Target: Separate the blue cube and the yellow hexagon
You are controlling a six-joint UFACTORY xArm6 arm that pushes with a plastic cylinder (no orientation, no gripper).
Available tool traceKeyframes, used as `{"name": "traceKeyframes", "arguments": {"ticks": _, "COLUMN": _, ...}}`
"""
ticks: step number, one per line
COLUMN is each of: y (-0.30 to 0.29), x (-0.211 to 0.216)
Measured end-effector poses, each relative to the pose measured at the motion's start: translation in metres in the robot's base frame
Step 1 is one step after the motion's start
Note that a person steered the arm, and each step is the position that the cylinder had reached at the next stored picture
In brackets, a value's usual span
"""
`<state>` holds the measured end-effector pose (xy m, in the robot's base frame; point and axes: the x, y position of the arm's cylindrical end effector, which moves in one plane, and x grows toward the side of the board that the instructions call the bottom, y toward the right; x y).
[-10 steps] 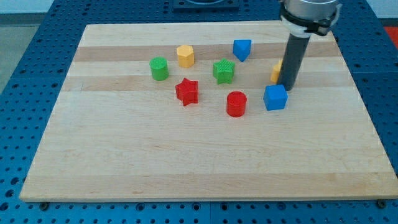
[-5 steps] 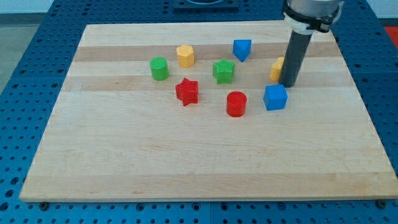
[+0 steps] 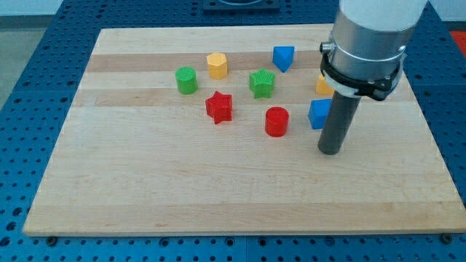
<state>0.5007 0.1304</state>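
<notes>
From the one camera, the wooden desk lies on a blue perforated base, and the arm comes down from the view's top right, ending in a plain dark rod with no hand on it, so nothing is open, closed or gripped. My tip rests on the wood toward the view's right, just below the blue cube, whose right part is hidden behind the rod. The yellow hexagon sits well apart from that cube, over toward the view's upper middle, with the green cylinder just to its lower left. A green block with a ridged top, its shape hard to make out, stands right of the hexagon, and a second blue block, wedge-like, is up beyond it near the view's top. The red star lies below the hexagon, and the red cylinder stands between the star and the blue cube. An orange-yellow block peeks out beside the arm's grey collar, mostly hidden, above the blue cube.
</notes>
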Motion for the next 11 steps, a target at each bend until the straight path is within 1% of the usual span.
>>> {"name": "traceKeyframes", "arguments": {"ticks": 1, "y": 0.000, "x": -0.004}}
{"name": "traceKeyframes", "arguments": {"ticks": 3, "y": 0.000, "x": -0.032}}
{"name": "traceKeyframes", "arguments": {"ticks": 4, "y": 0.005, "x": -0.034}}
{"name": "traceKeyframes", "arguments": {"ticks": 5, "y": 0.026, "x": -0.030}}
{"name": "traceKeyframes", "arguments": {"ticks": 6, "y": 0.071, "x": -0.025}}
{"name": "traceKeyframes", "arguments": {"ticks": 7, "y": 0.091, "x": -0.035}}
{"name": "traceKeyframes", "arguments": {"ticks": 9, "y": 0.087, "x": -0.087}}
{"name": "traceKeyframes", "arguments": {"ticks": 10, "y": 0.063, "x": -0.106}}
{"name": "traceKeyframes", "arguments": {"ticks": 11, "y": 0.057, "x": -0.106}}
